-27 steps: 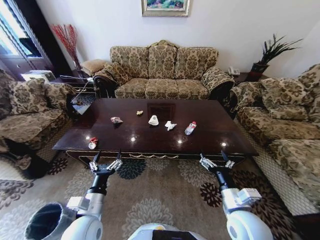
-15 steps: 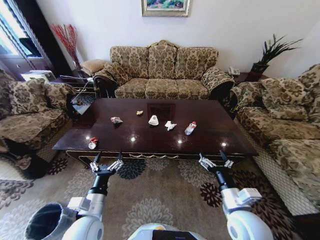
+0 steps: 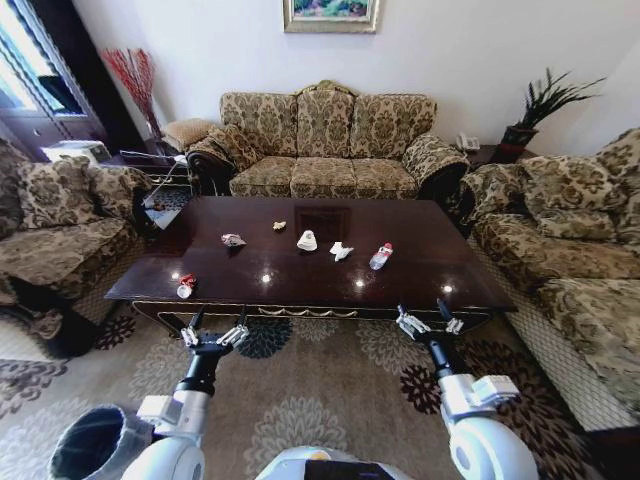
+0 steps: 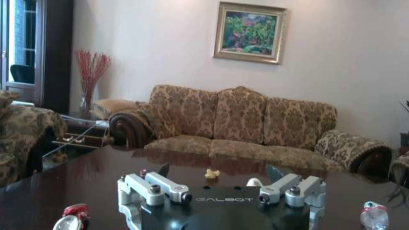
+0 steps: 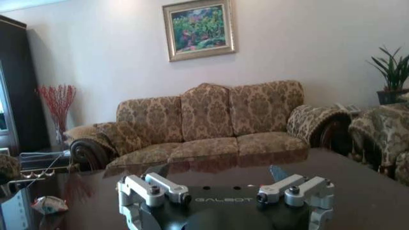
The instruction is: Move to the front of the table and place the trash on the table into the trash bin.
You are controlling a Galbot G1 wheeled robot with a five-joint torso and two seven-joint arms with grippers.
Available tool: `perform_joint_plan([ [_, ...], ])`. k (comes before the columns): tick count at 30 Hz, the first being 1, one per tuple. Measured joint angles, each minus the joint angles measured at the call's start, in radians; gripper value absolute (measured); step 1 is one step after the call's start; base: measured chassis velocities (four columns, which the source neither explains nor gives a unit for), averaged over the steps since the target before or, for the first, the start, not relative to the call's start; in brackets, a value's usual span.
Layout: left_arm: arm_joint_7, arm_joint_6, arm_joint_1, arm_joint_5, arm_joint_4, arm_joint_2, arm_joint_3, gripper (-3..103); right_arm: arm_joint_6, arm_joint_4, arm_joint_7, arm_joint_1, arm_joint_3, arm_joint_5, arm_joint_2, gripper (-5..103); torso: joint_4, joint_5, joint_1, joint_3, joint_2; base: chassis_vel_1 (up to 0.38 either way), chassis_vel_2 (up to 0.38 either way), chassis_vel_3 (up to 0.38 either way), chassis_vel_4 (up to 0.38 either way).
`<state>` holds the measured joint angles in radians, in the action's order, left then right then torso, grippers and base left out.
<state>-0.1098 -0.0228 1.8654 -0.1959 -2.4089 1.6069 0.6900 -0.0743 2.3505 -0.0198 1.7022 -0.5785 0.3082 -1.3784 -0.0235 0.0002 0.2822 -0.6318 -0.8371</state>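
The dark glossy table (image 3: 430, 275) stands just ahead. On it lies the trash: a crushed red-white can (image 3: 185, 287) near the front left corner, a crumpled wrapper (image 3: 233, 240), a yellowish scrap (image 3: 279, 226), a white paper cup (image 3: 307, 240), a tissue (image 3: 341, 251) and a clear red-capped bottle (image 3: 380, 257). The bag-lined trash bin (image 3: 95, 445) sits on the carpet at my lower left. My left gripper (image 3: 218, 318) and right gripper (image 3: 425, 312) hover open and empty before the table's front edge. From the left wrist, the left gripper (image 4: 219, 171) faces the can (image 4: 73, 216) and bottle (image 4: 374, 214).
Patterned sofas surround the table: one behind it (image 3: 325, 140), one on the left (image 3: 60, 220), one on the right (image 3: 570, 240). A glass side table (image 3: 160, 195) stands at the back left and a potted plant (image 3: 535, 105) at the back right. Patterned carpet (image 3: 320, 390) lies between me and the table.
Both grippers have barely moved. They stay open, and the litter has not moved.
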Motion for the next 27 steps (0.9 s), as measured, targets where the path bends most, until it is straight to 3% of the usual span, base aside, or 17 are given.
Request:
perform_joint_plan([
  [16, 0.007, -0.013, -0.015, 0.017, 0.021, 0.002, -0.034, 99, 0.001, 0.007, 0.011, 0.021, -0.01, -0.015, 0.021, 100, 0.0, -0.0001, 0.0, 0.0, 0.0, 0.021, 0.016, -0.015, -0.017],
  [27, 0.007, -0.013, -0.015, 0.017, 0.023, 0.001, -0.03, 99, 0.049, 0.0, 0.036, 0.014, -0.002, -0.019, 0.016, 100, 0.0002, -0.0011, 0.0, 0.0, 0.0, 0.192, 0.173, -0.197, -0.194],
])
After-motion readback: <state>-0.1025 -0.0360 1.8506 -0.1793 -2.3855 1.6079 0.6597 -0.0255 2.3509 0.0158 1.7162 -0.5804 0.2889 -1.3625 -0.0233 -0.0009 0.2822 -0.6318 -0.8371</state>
